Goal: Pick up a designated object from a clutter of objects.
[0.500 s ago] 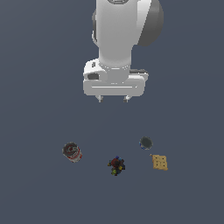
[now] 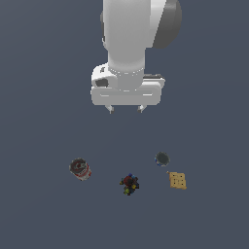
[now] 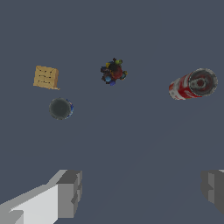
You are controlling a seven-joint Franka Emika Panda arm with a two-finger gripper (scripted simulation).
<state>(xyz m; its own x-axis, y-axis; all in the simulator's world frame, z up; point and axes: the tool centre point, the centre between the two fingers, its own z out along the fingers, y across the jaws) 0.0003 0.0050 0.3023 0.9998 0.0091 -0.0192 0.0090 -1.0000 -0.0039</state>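
The designated object, a flat tan square cracker (image 2: 178, 180) (image 3: 46, 77) with a grid of dots, lies on the grey floor at the exterior view's lower right. The clutter around it is a dark round cup (image 2: 162, 158) (image 3: 60, 108), a multicoloured lump (image 2: 129, 184) (image 3: 113, 71) and a red-and-white can (image 2: 80, 168) (image 3: 192, 84) standing upright. My gripper (image 2: 126, 109) (image 3: 142, 192) hangs open high above them, nothing between its fingers, well apart from the cracker.
The four small items sit spread out in a loose row on a plain grey floor (image 2: 44, 121). The white arm body (image 2: 131, 39) fills the upper middle of the exterior view.
The four items look the same as half a second ago; the arm has shifted slightly.
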